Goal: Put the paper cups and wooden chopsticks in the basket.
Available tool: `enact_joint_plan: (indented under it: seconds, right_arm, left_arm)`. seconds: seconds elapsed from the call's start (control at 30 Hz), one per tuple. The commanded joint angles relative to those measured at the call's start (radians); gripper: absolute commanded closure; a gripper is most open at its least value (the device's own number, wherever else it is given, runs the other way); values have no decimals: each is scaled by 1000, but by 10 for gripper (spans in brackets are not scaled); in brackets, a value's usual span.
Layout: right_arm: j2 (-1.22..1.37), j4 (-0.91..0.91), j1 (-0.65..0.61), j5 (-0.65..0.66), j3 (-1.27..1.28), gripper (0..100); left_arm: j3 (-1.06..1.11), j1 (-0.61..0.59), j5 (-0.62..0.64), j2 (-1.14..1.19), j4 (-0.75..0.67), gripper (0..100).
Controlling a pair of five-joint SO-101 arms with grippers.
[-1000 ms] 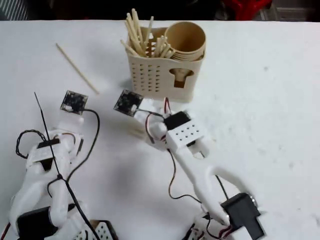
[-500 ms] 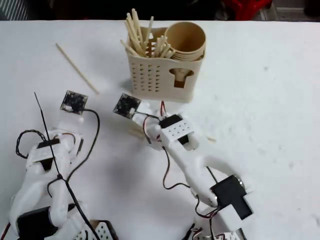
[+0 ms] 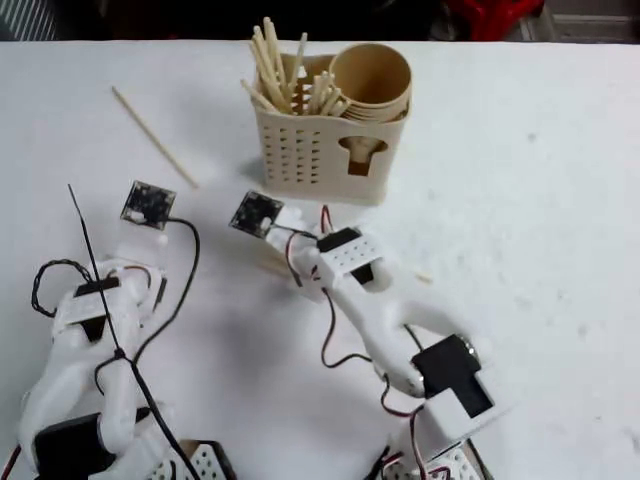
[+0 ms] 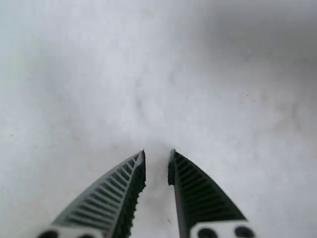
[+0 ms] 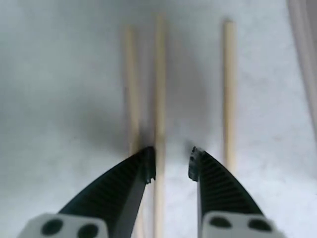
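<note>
Fingers [image 5: 129,193] of the right gripper [image 5: 172,163] stand a little apart, low over the white surface [image 3: 540,180], and they grip nothing. One chopstick [image 5: 159,74] runs into the narrow gap, close against one finger. A second chopstick [image 5: 130,79] lies just beside it and passes under that same finger, and a third chopstick [image 5: 228,84] lies outside the other finger. That arm sits just in front of the basket [image 3: 320,155], which stands upright toward the far side of the surface. It has nested paper cups [image 3: 372,78] in one side and a bundle of chopsticks [image 3: 272,62] sticking up from the other. A lone chopstick [image 3: 152,136] lies slantwise on the surface, well to the side of the basket and apart from both arms. The left gripper [image 4: 157,163] hangs over bare surface, its fingers [image 4: 121,196] also only narrowly parted, with nothing between them.
</note>
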Motion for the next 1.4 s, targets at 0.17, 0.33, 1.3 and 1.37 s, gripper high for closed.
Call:
enact_joint_plan:
  seconds: [0.17,0.33,1.3,1.37]
  right_arm:
    - [7,2,19,-11,-17,974]
    - [-97,8,42,-15,-21,982]
    - [-202,-291,50,-351,-944,978]
    - [-140,-338,50,-351,-991,978]
  left_arm:
    - [3,16,-11,-31,-15,902]
    - [3,16,-11,-31,-15,902]
    - [3,16,-11,-31,-15,902]
    - [3,16,-11,-31,-15,902]
